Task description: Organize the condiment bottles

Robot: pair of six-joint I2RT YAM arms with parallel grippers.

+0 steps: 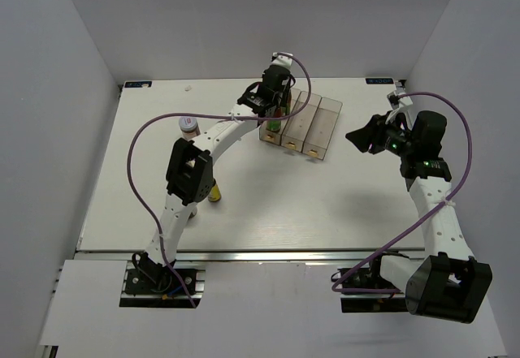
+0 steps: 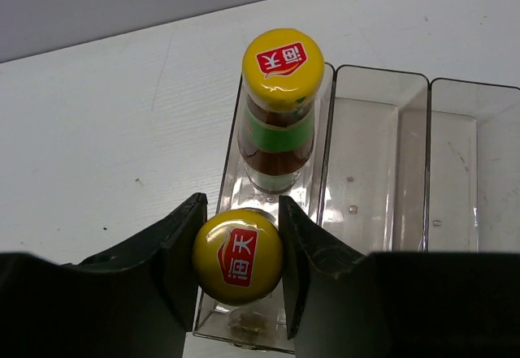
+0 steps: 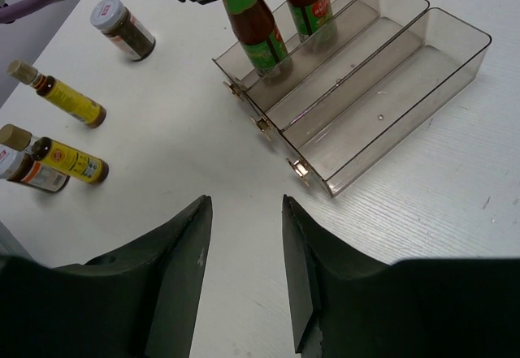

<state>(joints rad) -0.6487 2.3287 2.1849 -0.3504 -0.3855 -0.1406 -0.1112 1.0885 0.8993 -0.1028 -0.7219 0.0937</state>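
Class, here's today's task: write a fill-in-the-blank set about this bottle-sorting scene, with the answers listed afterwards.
1. The left pincer is shut on a bottle with a ____ cap.
2. The clear tray has ____ compartments.
3. The right pincer is open and holds ____.
Answers: yellow; three; nothing.

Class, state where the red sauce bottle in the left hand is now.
Left wrist view: the gripped red sauce bottle stands at the near end of the tray's leftmost compartment, in the left hand, just before the second red sauce bottle.
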